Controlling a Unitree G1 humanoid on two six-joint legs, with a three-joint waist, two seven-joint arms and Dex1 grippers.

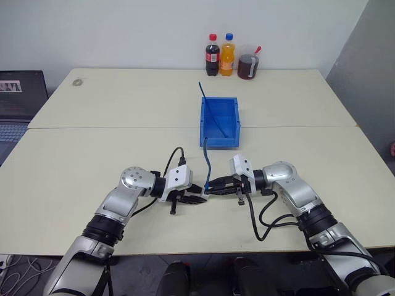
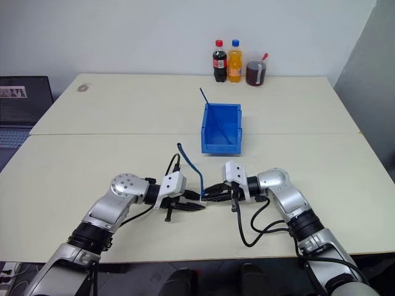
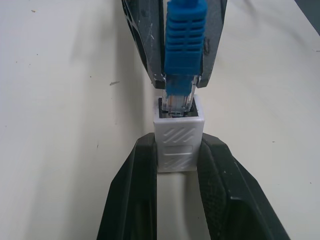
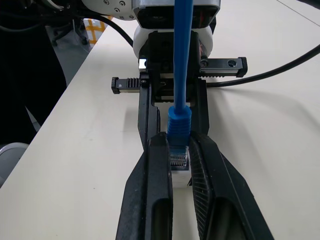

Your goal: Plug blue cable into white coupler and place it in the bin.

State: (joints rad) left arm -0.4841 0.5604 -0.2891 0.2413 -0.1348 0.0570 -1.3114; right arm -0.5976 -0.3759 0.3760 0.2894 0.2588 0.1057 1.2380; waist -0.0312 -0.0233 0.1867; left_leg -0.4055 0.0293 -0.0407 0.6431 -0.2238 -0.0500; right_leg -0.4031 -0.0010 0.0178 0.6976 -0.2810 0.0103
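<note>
A: Bench (image 1: 92, 154)?
B: Wide bare top all round; the bin (image 1: 220, 122) sits mid-bench, well beyond both arms.
A: Left claw (image 1: 199, 198)?
B: Nearly closed, pinching the white coupler (image 3: 178, 137).
A: Right claw (image 1: 213, 183)?
B: Clamped on the blue cable (image 1: 208, 161) at its plug, whose tip sits in the coupler's mouth, near the bench's front edge.

Sitting in view: two bottles (image 1: 220, 55), one jug (image 1: 248, 66), one bin (image 1: 220, 121), one laptop (image 1: 20, 102), two cables (image 1: 207, 161), one coupler (image 3: 178, 137)
</note>
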